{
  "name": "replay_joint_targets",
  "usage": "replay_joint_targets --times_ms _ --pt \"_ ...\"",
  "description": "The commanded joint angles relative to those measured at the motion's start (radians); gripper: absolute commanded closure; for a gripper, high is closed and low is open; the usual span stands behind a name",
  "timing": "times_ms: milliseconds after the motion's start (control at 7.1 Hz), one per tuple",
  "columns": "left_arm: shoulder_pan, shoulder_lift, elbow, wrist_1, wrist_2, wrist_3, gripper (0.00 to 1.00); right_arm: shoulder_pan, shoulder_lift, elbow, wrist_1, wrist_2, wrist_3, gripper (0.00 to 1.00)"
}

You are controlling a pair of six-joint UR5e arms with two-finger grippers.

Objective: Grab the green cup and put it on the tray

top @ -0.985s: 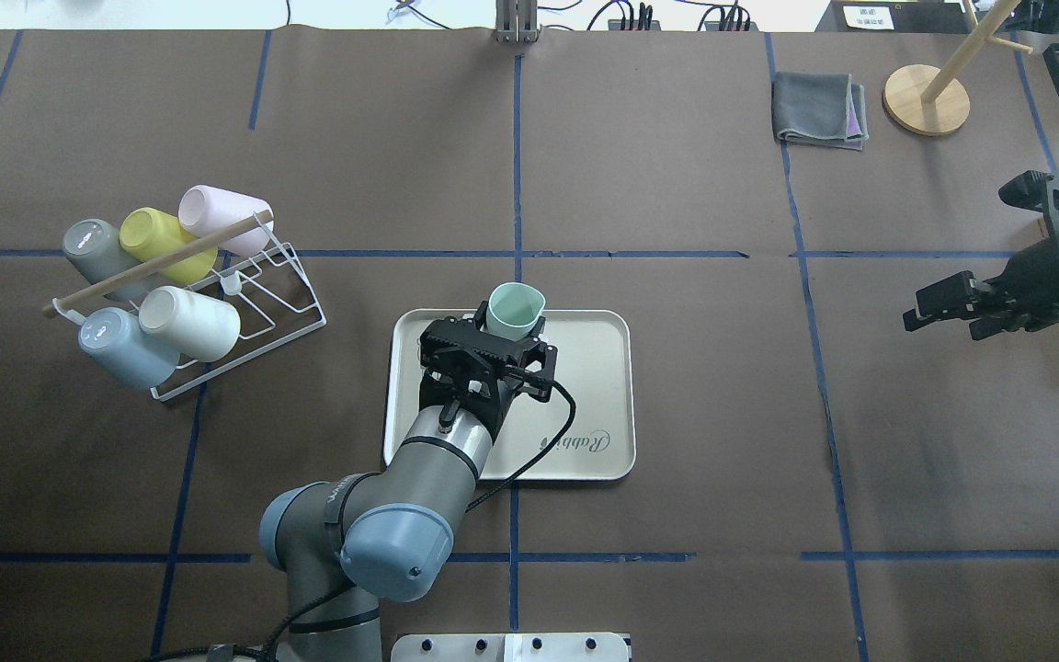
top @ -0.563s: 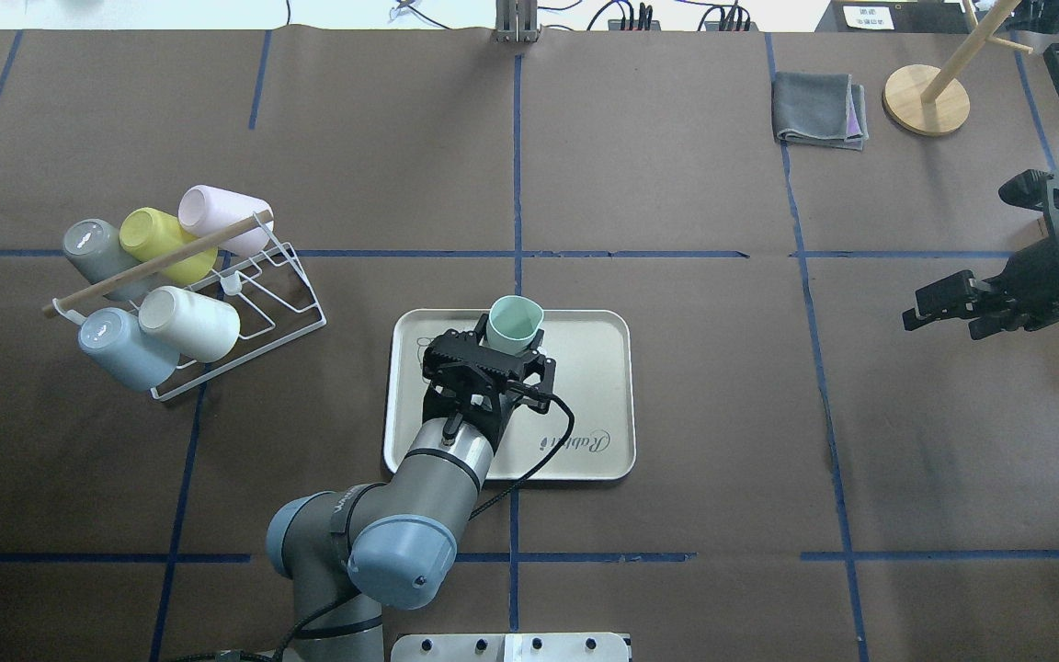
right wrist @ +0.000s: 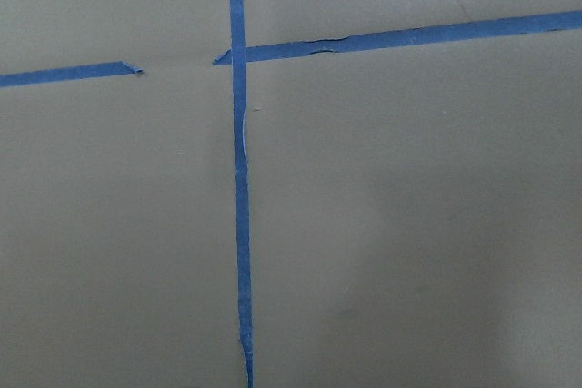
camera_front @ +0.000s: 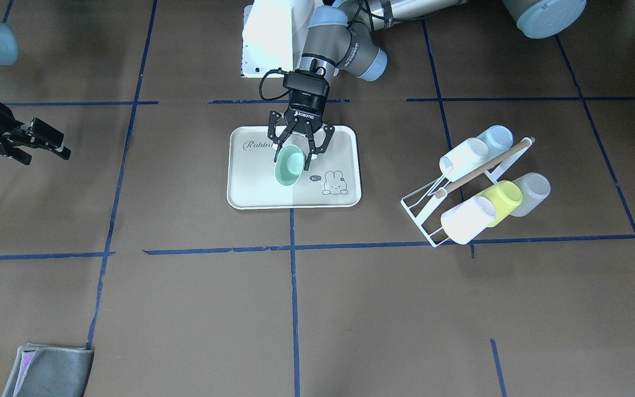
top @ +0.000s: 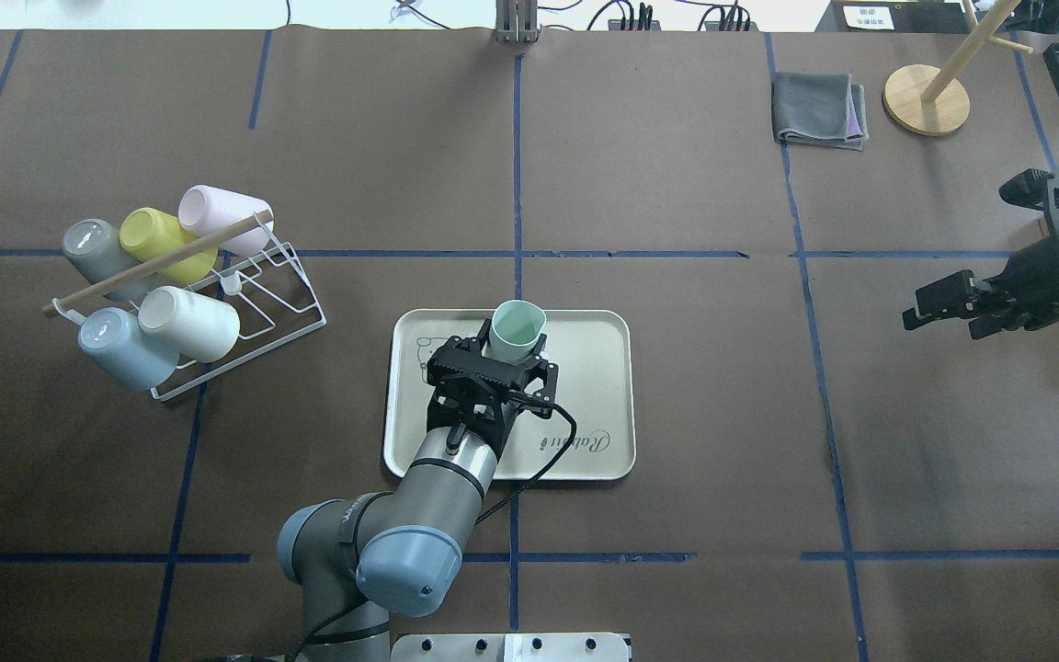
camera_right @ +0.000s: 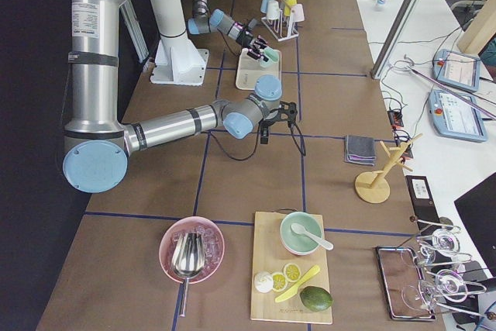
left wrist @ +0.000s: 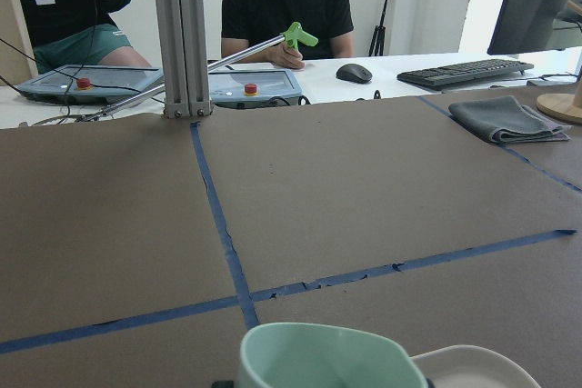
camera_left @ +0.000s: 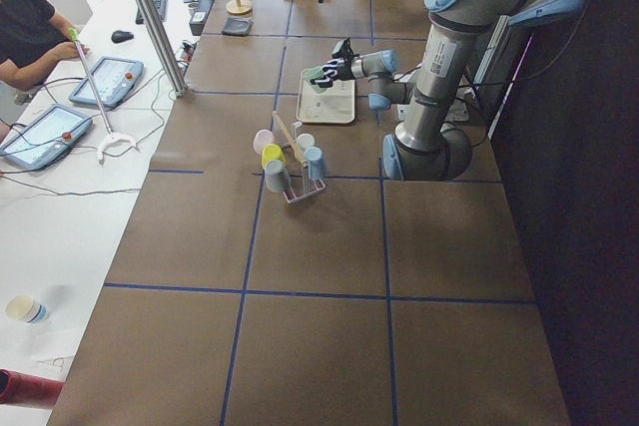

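The pale mint-green cup (top: 518,331) is held in my left gripper (top: 498,353), which is shut on the cup's sides. It hangs over the far middle of the cream tray (top: 594,368), which bears "Rabbit" script. In the front-facing view the cup (camera_front: 289,164) tilts with its mouth towards the camera, between the left gripper's fingers (camera_front: 307,160) and over the tray (camera_front: 251,187). I cannot tell whether it touches the tray. The left wrist view shows only the cup's rim (left wrist: 327,356) at the bottom edge. My right gripper (top: 929,308) is open and empty, far to the right.
A white wire rack (top: 254,303) with several cups lying on it stands left of the tray. A folded grey cloth (top: 819,110) and a wooden stand (top: 927,99) are at the far right. Blue tape lines cross the brown table.
My left gripper has come down a little with the green cup, still near the tray's far rim. The right arm has barely moved.
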Motion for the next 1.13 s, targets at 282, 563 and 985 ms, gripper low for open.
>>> replay_joint_targets --times_ms 282,563,985 --pt "0.033 0.01 0.004 -0.03 0.051 0.001 0.25 0.002 -0.002 0.012 -0.002 0.002 0.0 0.0" --pt "0.047 0.018 0.01 -0.029 0.052 0.001 0.2 0.005 -0.002 0.017 -0.002 0.003 0.002 0.0" --pt "0.053 0.018 0.01 -0.03 0.052 0.001 0.18 0.005 -0.003 0.032 -0.002 0.006 0.002 0.0"
